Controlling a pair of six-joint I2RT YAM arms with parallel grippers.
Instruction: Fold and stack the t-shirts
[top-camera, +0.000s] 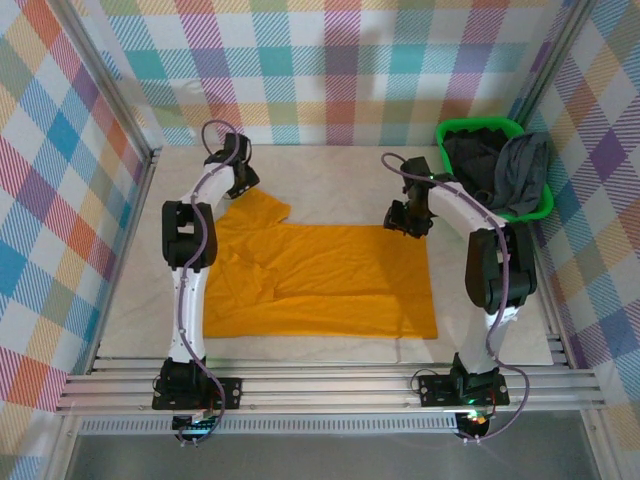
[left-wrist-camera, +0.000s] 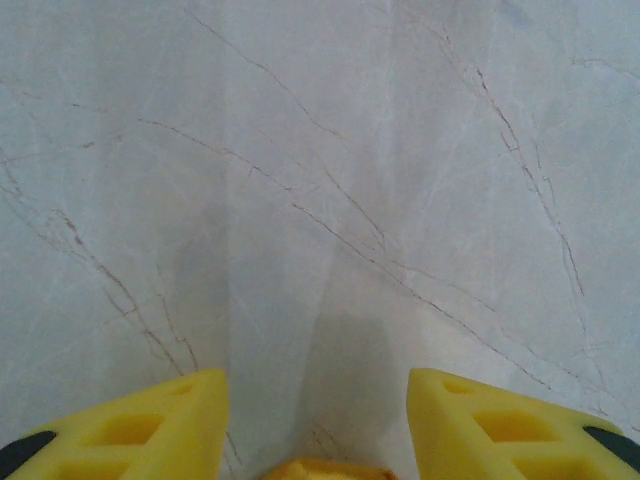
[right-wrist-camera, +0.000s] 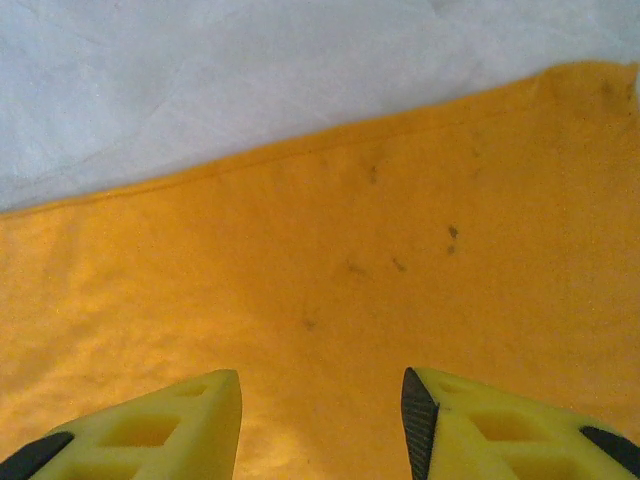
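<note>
Orange tee (top-camera: 330, 275) lies flat mid-table (top-camera: 340, 175). Its long axis runs left-right: sleeve end to the left, straight hem to the right. We note one sleeve jutting toward the far left.

Left gripper (top-camera: 235, 185) points down just beyond that sleeve, arm stretched forward with the elbow raised. Its jaws are spread over bare table.

Right gripper (top-camera: 405, 220) hangs at the tee's far right corner, arm folded at the elbow. Its jaws are spread above the cloth, gripping nothing.

Grey tee (top-camera: 525, 170) and black tee (top-camera: 470, 155) sit bunched in the green basket (top-camera: 480, 127), far right.
</note>
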